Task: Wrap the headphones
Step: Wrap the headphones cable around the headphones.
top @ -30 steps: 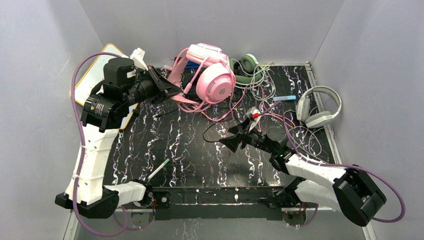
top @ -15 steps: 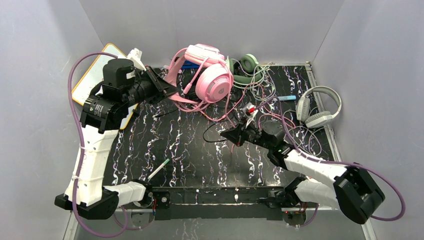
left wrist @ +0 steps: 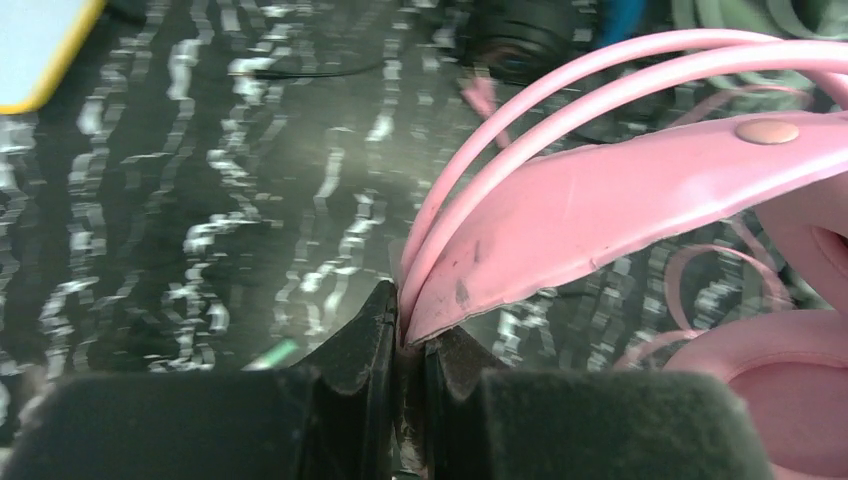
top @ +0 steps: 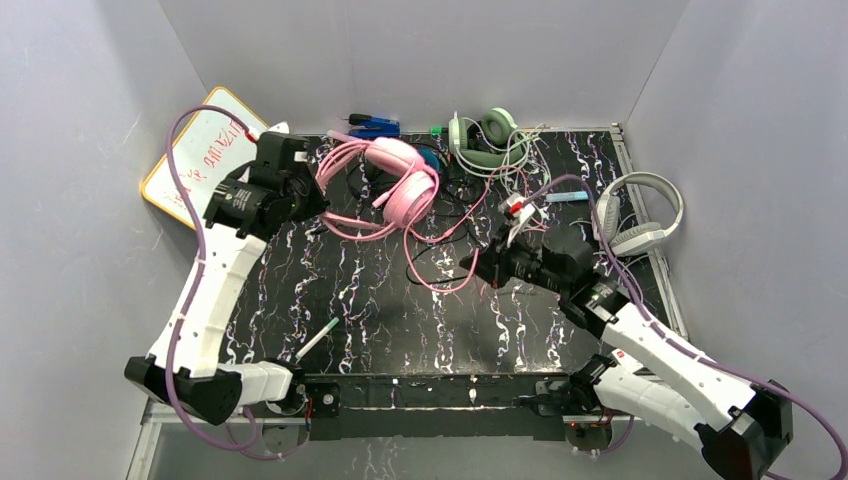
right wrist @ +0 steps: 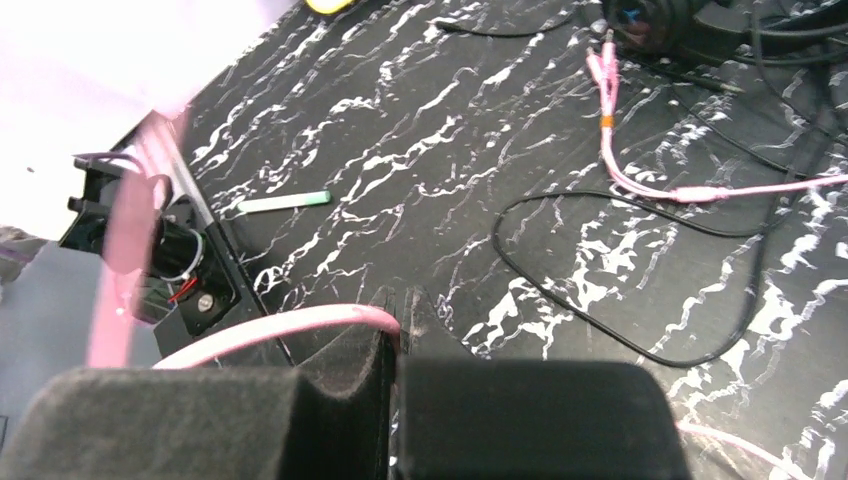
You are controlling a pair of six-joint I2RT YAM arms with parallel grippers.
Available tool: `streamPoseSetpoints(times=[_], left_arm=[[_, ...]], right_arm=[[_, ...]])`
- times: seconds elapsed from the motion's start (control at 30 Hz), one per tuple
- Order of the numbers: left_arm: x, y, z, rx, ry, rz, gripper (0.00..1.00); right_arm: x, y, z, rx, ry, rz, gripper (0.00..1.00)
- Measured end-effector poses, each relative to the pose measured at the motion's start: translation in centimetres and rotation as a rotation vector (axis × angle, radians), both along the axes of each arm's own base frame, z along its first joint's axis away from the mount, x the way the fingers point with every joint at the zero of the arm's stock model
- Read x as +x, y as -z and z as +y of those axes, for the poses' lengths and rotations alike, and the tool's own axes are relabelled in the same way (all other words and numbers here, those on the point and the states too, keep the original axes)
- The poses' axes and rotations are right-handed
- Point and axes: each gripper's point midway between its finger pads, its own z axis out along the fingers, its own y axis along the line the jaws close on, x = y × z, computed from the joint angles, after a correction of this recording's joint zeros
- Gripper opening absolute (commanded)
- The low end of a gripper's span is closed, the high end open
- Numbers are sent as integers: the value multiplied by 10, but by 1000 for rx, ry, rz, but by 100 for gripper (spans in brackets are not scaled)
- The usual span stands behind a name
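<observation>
Pink padded over-ear headphones [top: 405, 190]: near far edge of black marbled worktop [top: 350, 290] | left gripper [left wrist: 405, 345]: clamped on stiff pink headband [left wrist: 600, 215] | right gripper [right wrist: 395, 335]: pinching thin pink cord [right wrist: 290, 325] | handling: probably light; cord limp, likely tangles; hold by band.

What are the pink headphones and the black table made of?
The pink headphones look like smooth, slightly shiny plastic with dark scuffs. The table looks like black marble with white veins; whether it is real stone or a printed sheet, I cannot tell.

Pink headphones [top: 405, 192], cord [right wrist: 700, 190] seemingly unwrapped
</observation>
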Motion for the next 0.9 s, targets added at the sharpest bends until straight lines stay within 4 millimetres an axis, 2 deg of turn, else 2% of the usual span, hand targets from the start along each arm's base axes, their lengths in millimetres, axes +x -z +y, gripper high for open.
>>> streamPoseSetpoints(times=[0.17,0.33,0.43,0.57,0.73,0.83,0.9], left_arm=[[-1,40,35,214,-63,89,0],[-3,45,46,288,-70,107,0],[0,46,46,288,-73,97,0],[0,59,45,295,-64,119,0],[7,74,35,287,-34,161,0],[15,82,23,280,-14,166,0],[18,87,12,275,3,164,0]], right_arm=[[15,-33,-9,-121,66,17,1],[33,-75,4,-200,57,9,1],[29,-78,17,-248,-5,25,1],[11,-82,41,-299,-121,35,1],[-6,-113,72,-291,-229,-22,1],[-9,-133,88,-274,-253,-63,1],[-6,-139,99,-273,-254,-83,1]])
